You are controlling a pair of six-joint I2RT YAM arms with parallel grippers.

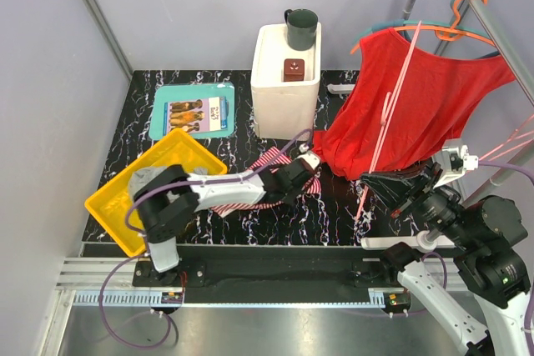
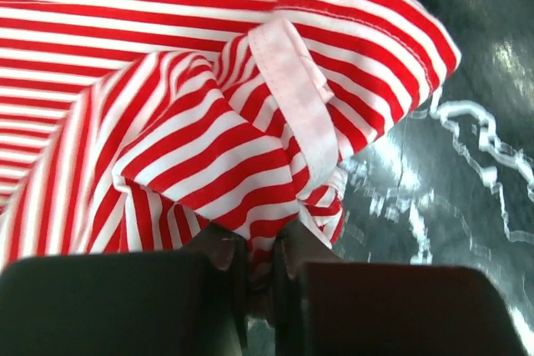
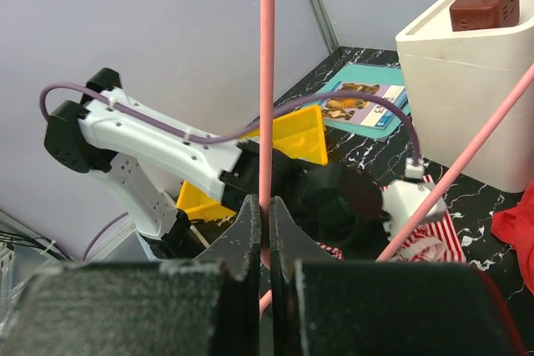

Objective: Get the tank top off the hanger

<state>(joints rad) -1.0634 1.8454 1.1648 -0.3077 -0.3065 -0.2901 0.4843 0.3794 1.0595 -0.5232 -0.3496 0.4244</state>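
Red tank top (image 1: pixel 417 106) hangs just above right jaws (image 3: pixel 267 214), clamped on pink strap (image 3: pixel 266 81); left jaws (image 2: pixel 259 249) pinch striped cloth (image 2: pixel 209 139).

Pale grey walls (image 1: pixel 192 6) close the space at the back and on the left, with a metal strut (image 1: pixel 96 14) in the corner. The table (image 1: pixel 334 218) is black with white veins and it shines. A metal rail (image 1: pixel 108 277) runs along its near edge. Grey metal poles (image 1: pixel 501 39) stand on the right.

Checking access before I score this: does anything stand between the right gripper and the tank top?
Yes: a pink strap hangs across the front of the red tank top, and the right gripper is shut on it. Nothing else visible.
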